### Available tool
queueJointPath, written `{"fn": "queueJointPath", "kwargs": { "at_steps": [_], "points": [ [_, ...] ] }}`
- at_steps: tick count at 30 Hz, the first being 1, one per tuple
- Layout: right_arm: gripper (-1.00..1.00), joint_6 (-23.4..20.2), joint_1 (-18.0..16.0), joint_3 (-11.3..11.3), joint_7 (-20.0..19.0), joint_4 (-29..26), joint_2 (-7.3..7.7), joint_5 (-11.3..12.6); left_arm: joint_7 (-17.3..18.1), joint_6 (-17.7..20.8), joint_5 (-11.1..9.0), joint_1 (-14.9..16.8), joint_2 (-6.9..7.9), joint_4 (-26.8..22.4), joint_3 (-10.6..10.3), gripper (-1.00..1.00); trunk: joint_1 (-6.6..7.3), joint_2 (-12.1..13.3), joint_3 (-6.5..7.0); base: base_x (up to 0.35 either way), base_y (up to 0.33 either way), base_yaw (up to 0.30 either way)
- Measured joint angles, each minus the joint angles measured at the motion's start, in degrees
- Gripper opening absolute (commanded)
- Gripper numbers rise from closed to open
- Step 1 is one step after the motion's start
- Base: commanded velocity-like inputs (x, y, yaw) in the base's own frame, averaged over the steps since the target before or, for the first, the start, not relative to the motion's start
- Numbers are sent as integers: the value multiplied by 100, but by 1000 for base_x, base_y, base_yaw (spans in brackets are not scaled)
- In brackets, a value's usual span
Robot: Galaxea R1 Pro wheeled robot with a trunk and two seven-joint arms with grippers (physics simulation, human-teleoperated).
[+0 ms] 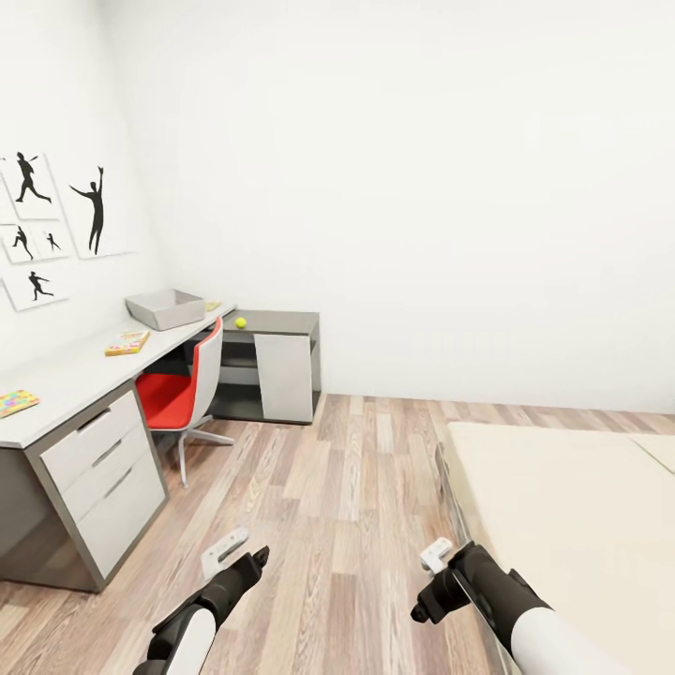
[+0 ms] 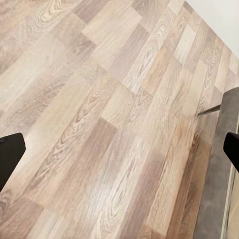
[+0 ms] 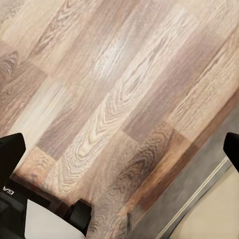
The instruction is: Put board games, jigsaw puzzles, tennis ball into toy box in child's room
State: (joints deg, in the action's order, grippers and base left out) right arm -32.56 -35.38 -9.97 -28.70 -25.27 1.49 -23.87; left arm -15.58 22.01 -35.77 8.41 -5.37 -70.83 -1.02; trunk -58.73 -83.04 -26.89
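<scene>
toy box on table | far beyond both fingers

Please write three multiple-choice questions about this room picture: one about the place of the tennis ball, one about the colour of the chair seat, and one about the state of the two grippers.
1. Where does the tennis ball lie?
A. on the floor
B. on the far, lower part of the table
C. inside the toy box

2. What colour is the seat of the chair?
A. red
B. blue
C. black

3. What do the left gripper and the right gripper hold?
A. each a board game
B. one holds the ball
C. nothing; both are open above the wood floor

Answers: 1 B, the ball rests on the table top beyond the toy box. 2 A, the seat and inner back are red. 3 C, both wrist views show spread fingertips with bare planks between them.
</scene>
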Motion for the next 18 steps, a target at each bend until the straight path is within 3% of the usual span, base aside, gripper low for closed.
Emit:
{"fn": "queueJointPath", "kwargs": {
  "at_steps": [18],
  "points": [
    [100,-9,-2,3,0,0,10,5,-5,-9,39,-8,0,12,0,100,0,0,0,-2,-3,-102]
  ]
}}
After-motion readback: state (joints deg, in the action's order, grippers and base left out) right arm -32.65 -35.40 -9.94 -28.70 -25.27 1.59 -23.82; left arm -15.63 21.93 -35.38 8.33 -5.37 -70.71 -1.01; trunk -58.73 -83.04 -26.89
